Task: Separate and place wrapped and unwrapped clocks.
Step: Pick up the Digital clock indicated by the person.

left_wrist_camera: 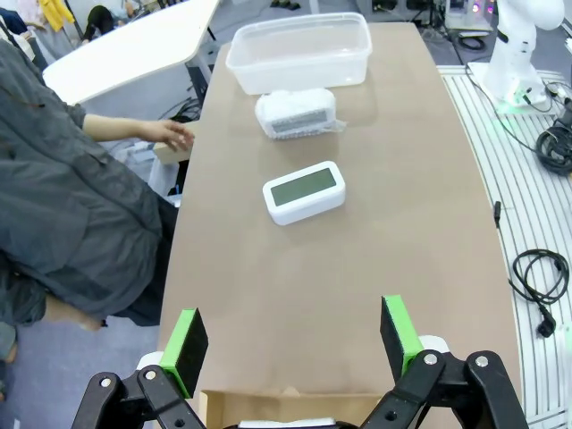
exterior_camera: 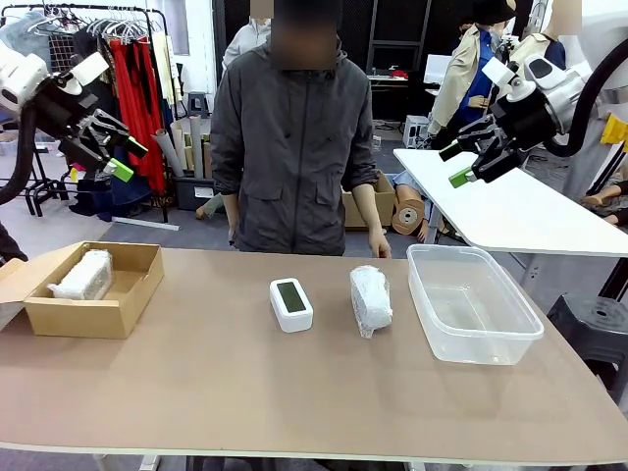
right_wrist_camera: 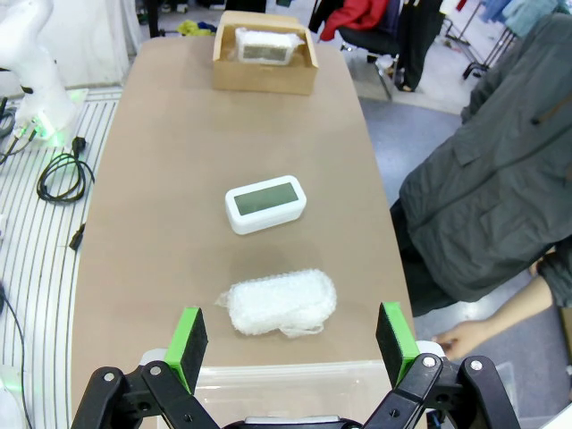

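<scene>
The left arm is held raised at the left edge of the front view, well above the counter point(exterior_camera: 294, 392). The left fingers point(exterior_camera: 120, 169) are angled downward and toward the middle. They are spread wide apart, and nothing is held between them. In the left wrist view the green pads of these fingers point(left_wrist_camera: 189, 344) are seen standing far apart over the near edge of a cardboard box point(exterior_camera: 88, 316).

The right arm is likewise held high at the right side, bent at the wrist. The right fingers point(exterior_camera: 461, 178) are pointed down and inward. They too are opened wide and are empty. In the right wrist view their pads point(right_wrist_camera: 188, 344) are seen above the rim of a clear plastic container point(right_wrist_camera: 295, 380).

The bare clock point(exterior_camera: 291, 302) is laid flat near the middle of the counter with its screen facing up. A wrapped bundle point(exterior_camera: 371, 297) is placed just beside it. This bundle lies between the clock and the container, close to the container but not inside it. A second wrapped bundle point(exterior_camera: 83, 276) is seen lying inside the open cardboard box at the left end of the counter.

A person point(exterior_camera: 289, 147) in a grey jacket is stood at the far side. One hand point(exterior_camera: 379, 243) is lowered to the counter's far edge, behind the wrapped bundle.
</scene>
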Controlling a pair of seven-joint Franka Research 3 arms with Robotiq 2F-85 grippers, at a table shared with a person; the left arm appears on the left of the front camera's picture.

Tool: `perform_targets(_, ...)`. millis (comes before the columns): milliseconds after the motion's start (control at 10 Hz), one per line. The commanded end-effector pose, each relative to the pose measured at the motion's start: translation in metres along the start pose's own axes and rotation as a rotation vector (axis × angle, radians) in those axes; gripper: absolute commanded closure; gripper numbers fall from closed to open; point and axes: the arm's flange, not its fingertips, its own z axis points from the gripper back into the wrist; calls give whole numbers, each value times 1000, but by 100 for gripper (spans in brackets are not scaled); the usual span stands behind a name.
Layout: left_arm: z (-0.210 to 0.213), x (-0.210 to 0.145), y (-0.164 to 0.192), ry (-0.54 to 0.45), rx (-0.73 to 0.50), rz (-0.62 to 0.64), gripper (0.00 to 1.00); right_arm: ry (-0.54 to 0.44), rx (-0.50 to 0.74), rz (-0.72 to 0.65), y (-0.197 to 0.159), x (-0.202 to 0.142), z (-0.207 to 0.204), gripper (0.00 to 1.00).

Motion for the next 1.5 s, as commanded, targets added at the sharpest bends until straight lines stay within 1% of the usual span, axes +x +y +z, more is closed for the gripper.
perform_targets(0, 1, 1, -1, -3, -2, -15, 0, 9, -3, 5, 0, 0, 1, 0)
perform_targets(1100, 1, 1, -1, -3, -2, -15, 0, 9, -3, 5, 0, 0, 1, 0)
perform_targets(1200, 0, 0, 0, 0, 0, 0, 0, 9, -3, 5, 0, 0, 1, 0)
perform_targets(1300, 6, -2, 5, 52, -25, 44, 0, 9, -3, 5, 0, 0, 1, 0)
perform_targets(1400, -3, 7, 4, 79, -28, 59, 0, 9, -3, 5, 0, 0, 1, 0)
